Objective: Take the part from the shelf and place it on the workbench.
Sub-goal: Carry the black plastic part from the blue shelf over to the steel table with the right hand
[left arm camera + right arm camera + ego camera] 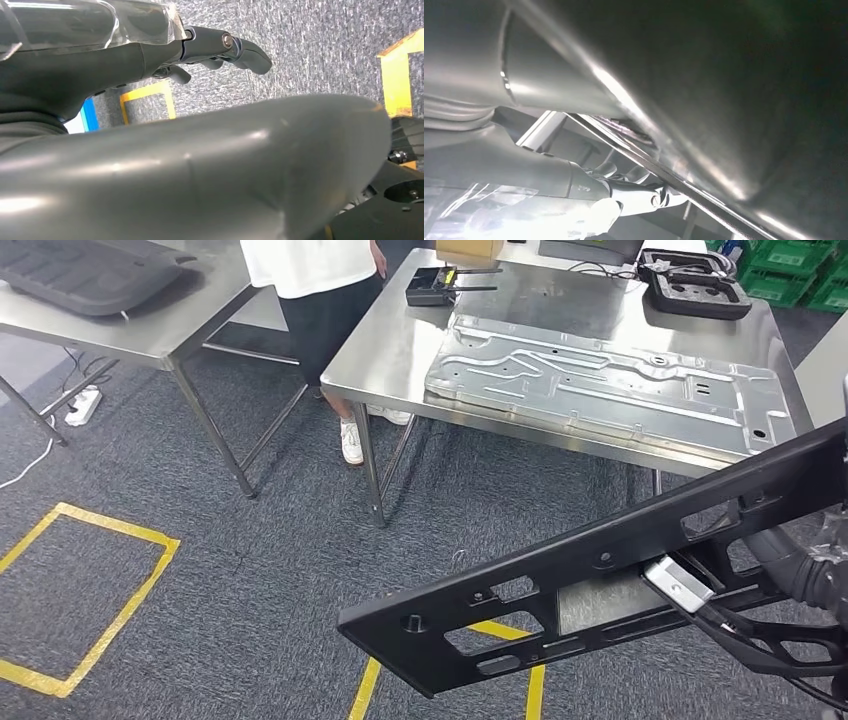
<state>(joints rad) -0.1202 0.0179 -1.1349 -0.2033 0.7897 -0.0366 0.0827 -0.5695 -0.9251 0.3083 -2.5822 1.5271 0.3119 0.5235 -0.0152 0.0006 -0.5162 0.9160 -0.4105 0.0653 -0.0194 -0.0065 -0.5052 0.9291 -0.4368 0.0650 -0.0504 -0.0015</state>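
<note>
Head view shows our right arm carrying a long black part point(600, 570) tilted in the air above the carpet point(250, 570), just short of the steel workbench point(400, 350), where a silver metal panel point(610, 390) lies flat. Our right hand point(634, 192) has its fingers against the part's edge, though we cannot tell how firmly they clasp it. Our left hand point(210, 55) hangs over the carpet, holding nothing, fingers loosely extended. A person point(320, 300) stands beside the workbench.
</note>
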